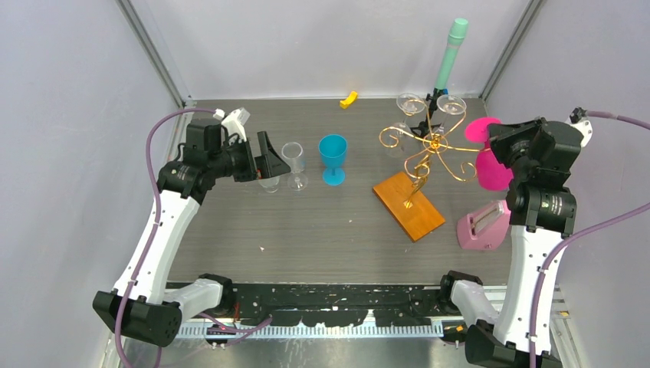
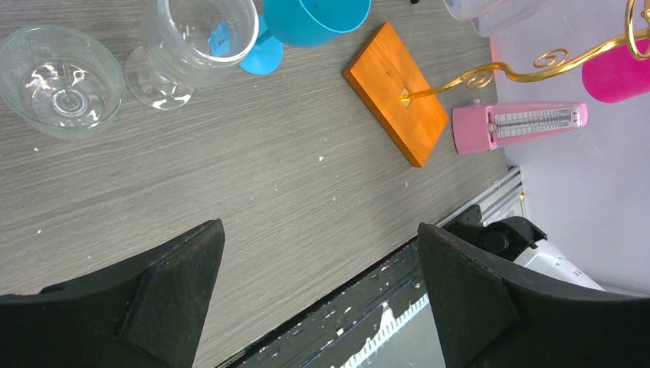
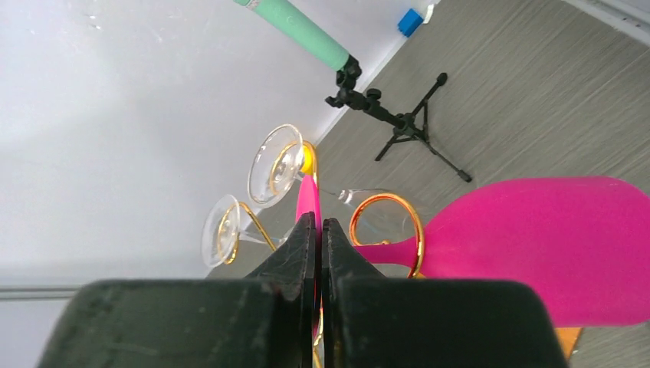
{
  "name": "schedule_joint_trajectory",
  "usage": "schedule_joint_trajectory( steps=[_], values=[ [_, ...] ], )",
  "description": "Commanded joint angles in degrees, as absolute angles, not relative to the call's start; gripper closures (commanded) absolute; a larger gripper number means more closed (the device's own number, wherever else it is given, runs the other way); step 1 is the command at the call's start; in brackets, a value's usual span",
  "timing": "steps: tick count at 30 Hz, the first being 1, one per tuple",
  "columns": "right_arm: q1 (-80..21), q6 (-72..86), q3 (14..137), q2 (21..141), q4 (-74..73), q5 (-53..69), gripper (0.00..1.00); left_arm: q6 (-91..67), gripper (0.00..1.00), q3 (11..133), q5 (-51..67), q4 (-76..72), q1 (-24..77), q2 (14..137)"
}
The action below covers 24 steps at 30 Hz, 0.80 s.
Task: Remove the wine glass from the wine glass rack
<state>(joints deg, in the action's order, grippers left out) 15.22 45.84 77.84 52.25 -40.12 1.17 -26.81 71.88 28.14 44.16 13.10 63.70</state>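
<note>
The wine glass rack [image 1: 433, 146] is gold wire on an orange-brown wooden base [image 1: 408, 205]. A pink wine glass [image 1: 490, 170] hangs at its right side. In the right wrist view its stem passes through a gold ring [image 3: 387, 201], with the bowl [image 3: 536, 245] to the right. My right gripper [image 3: 318, 222] is shut on the thin edge of the pink foot [image 3: 309, 195]; it also shows in the top view [image 1: 498, 144]. Two clear glasses [image 1: 410, 103] hang at the rack's back. My left gripper [image 1: 268, 157] is open and empty, far left of the rack.
A clear glass [image 2: 201, 34], a low clear bowl glass [image 2: 61, 80] and a blue goblet [image 1: 333, 157] stand by the left gripper. A pink metronome [image 1: 483, 226] lies right of the base. A green microphone on a tripod [image 1: 451, 54] stands behind the rack. A yellow piece [image 1: 349, 99] lies at the back.
</note>
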Motion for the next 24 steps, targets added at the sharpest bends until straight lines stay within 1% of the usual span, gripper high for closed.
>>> schedule_joint_trajectory(
  steps=[1,11,15,20,24],
  values=[
    [15.39,51.14,76.93,50.31,-36.31,4.18,1.00,-26.72,0.00,73.13,29.00,42.73,12.83,63.34],
    [15.43,54.89,74.12,50.75,-32.37,9.61,1.00,-26.81,0.00,73.13,29.09,42.63,12.85,63.32],
    [15.39,56.13,71.88,51.02,-28.15,10.49,1.00,-26.89,0.00,73.26,29.14,42.50,12.88,63.47],
    [15.38,59.13,68.41,51.97,-19.53,11.56,1.00,-26.94,0.00,73.52,29.22,42.54,12.83,63.66],
    [15.45,59.26,68.20,53.08,-16.18,9.83,1.00,-27.06,0.00,73.52,29.31,42.44,12.85,63.69]
  ],
)
